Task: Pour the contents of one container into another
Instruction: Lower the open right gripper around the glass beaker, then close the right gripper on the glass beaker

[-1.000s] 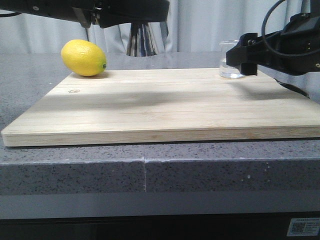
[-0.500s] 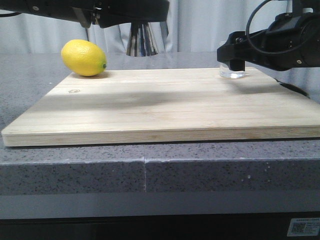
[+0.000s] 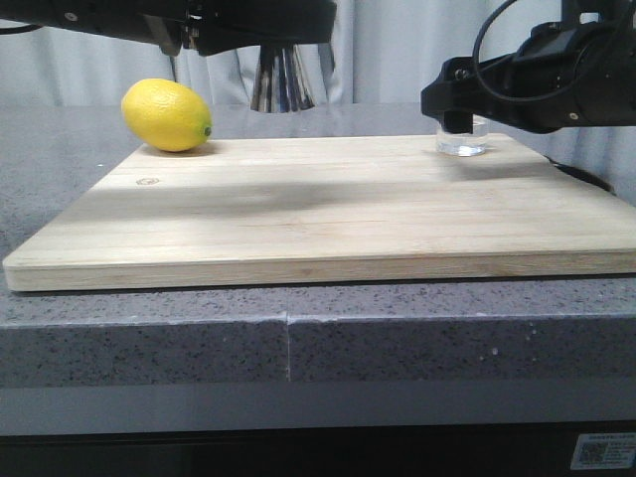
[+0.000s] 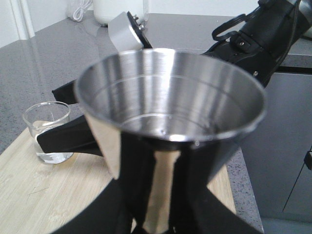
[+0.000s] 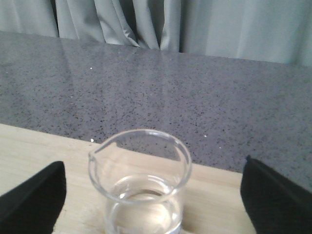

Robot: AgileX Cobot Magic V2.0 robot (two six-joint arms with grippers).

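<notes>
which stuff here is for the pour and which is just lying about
For the pour: beaker between the open right gripper fingers; jigger held by the left gripper.
Lying about: lemon, board (only carries things).

The right gripper (image 3: 463,119) hides the upper part of the beaker (image 3: 463,145) (front view), its fingertips cropped in the wrist view

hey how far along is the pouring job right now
Done: the left claw is shut on the steel jigger, held up off the board. In hand: the right claw is open around the glass beaker, which stands on the wooden board with clear liquid in it. Left: gripping, lifting and pouring into the jigger.
</notes>
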